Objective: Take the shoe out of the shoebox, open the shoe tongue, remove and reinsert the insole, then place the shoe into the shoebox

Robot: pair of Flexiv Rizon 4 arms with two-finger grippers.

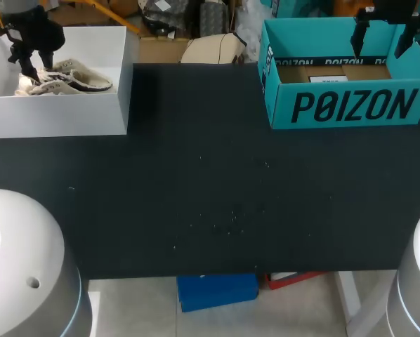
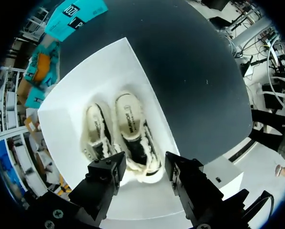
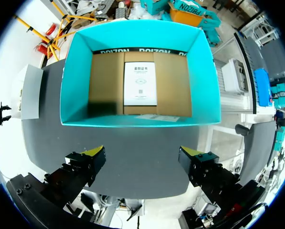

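Two black fingers of the left gripper are seen spread wide apart, with nothing pinched between them. One end of a cream shoe with dark trim is framed in the gap just ahead of and below them; whether either finger touches it cannot be told. The shoe is laid with its opening upward, so that its pale insole is shown. A second shoe of the same kind is laid just beside it, the two pointing the same way. Both are held in a white box, whose floor and low walls are seen around them. In the head view this box is placed at the far left corner of the black table, and the left arm is hung over it from that side. The right gripper is likewise held open, its yellow-tipped fingers set well apart with nothing between them. It is poised above the table just short of the near wall of a teal box. The inside of that box is lined with a brown cardboard floor, and a white sheet is laid flat on the middle of that floor toward the far wall. In the head view the teal box is found at the far right of the table, well apart from the white box, with bare black tabletop between them.
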